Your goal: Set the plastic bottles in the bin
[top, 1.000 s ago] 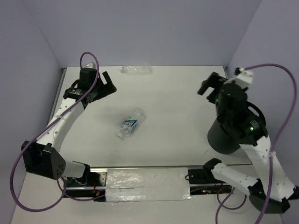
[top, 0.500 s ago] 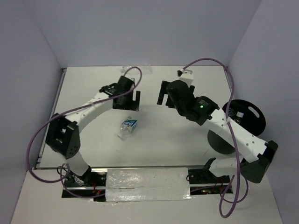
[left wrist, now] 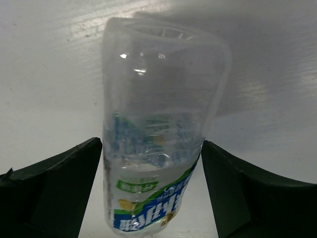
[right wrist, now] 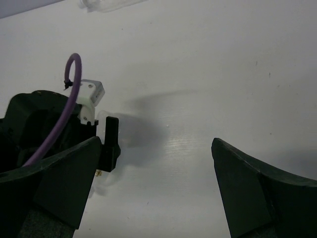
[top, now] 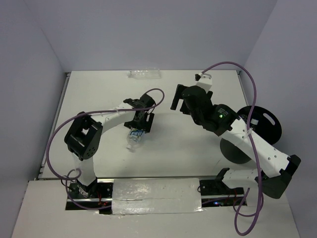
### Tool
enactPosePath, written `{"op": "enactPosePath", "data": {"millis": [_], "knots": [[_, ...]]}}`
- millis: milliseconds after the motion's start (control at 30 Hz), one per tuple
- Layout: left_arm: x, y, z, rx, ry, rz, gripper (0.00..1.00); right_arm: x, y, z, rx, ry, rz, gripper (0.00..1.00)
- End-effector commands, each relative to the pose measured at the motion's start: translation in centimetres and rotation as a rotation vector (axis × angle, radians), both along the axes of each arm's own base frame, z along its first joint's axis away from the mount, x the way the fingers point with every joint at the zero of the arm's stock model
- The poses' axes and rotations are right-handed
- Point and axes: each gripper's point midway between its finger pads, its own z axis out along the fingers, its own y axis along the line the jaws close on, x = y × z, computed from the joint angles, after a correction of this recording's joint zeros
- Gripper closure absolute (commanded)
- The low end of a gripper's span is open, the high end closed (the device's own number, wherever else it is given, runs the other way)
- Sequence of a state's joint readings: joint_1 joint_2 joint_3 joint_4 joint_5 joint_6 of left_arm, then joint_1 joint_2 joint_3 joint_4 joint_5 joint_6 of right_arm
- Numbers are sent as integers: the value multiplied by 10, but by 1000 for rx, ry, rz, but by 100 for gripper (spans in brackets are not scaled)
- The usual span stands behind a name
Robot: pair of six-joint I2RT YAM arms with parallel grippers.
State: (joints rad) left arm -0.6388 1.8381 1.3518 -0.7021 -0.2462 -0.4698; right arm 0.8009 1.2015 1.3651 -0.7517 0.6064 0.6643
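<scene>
A clear plastic bottle (top: 134, 139) with a blue-and-white label lies on its side mid-table. My left gripper (top: 140, 122) is down over it. In the left wrist view the bottle (left wrist: 158, 124) fills the gap of the left gripper (left wrist: 151, 145), one black finger on each side, jaws open and straddling it. A second clear bottle (top: 144, 74) lies at the back wall, also seen in the right wrist view as the bottle (right wrist: 111, 4). My right gripper (top: 179, 99) hovers open and empty over the table centre (right wrist: 156, 143). The black bin (top: 262, 131) stands at the right.
Blue-grey walls close in the white table (top: 99, 89) at the back and sides. The right arm's links stretch from the bin area toward the centre. A purple cable (top: 233, 67) arcs above the right arm. A taped strip (top: 156, 196) runs along the near edge.
My left arm swung from the back left to the middle and came down over the labelled bottle. My right arm moved from above the bin toward the table centre, uncovering the bin.
</scene>
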Motion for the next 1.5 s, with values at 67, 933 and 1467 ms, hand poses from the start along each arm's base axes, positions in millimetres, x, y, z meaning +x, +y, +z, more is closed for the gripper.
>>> {"op": "enactPosePath", "data": {"millis": [67,933,1467], "knots": [[-7,4,-19,59,36,-17,12,-2,-10,7,2,-19,-36,0],[-34,-107,251,-961,-272,-508,38,12,32,78,197,-110,136,0],[-33,-105,252,-964,-267,-499,36,34,90,53,284,5,224,0]]}}
